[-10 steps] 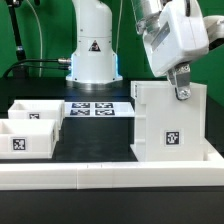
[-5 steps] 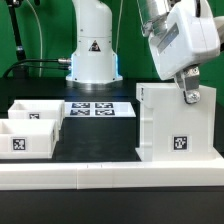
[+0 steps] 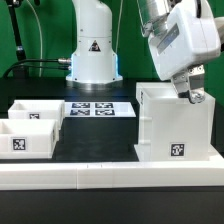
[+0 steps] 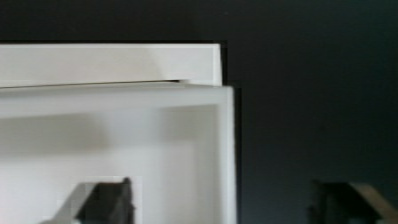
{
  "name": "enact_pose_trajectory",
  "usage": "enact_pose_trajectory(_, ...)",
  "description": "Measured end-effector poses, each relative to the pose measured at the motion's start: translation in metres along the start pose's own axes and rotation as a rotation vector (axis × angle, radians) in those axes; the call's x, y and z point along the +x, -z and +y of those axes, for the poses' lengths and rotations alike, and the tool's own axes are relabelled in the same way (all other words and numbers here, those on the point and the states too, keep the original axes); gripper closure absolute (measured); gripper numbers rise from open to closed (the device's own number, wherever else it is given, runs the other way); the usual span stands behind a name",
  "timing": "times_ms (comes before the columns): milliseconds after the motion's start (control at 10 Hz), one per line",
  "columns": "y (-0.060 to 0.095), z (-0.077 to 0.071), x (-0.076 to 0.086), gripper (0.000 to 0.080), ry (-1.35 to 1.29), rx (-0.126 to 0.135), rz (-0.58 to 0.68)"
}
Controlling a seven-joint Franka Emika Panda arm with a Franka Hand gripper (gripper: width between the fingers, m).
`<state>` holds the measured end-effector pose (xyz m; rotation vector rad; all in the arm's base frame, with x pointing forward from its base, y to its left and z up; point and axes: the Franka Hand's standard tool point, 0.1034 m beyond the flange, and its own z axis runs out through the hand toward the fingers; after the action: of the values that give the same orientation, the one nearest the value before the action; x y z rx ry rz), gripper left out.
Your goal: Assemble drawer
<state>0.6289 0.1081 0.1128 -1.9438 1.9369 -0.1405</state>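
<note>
The white casing (image 3: 175, 120) of the drawer stands on the exterior view's right, its tag (image 3: 178, 151) facing the camera. My gripper (image 3: 192, 95) is at its top right edge. In the wrist view the gripper (image 4: 222, 205) is open and straddles the casing's thin side wall (image 4: 217, 140). One dark finger (image 4: 103, 200) is inside the casing and the other is outside, with a gap to the wall on both sides. Two shallow white trays (image 3: 38, 110) (image 3: 25, 138) sit on the exterior view's left, apart from the casing.
The marker board (image 3: 98, 108) lies flat between the trays and the casing. A long low white rail (image 3: 110, 180) runs along the front edge. The arm's white base (image 3: 93, 55) stands behind the marker board.
The casing has slid toward the exterior view's right and a little toward the front rail, its tag now lower in the picture. My gripper moved right with it.
</note>
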Motion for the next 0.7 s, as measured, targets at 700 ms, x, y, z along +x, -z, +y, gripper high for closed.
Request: enact_pose_trajectory(700, 0.035, 0.009, 0.015, 0.015, 0.24, 0.011, 0.007)
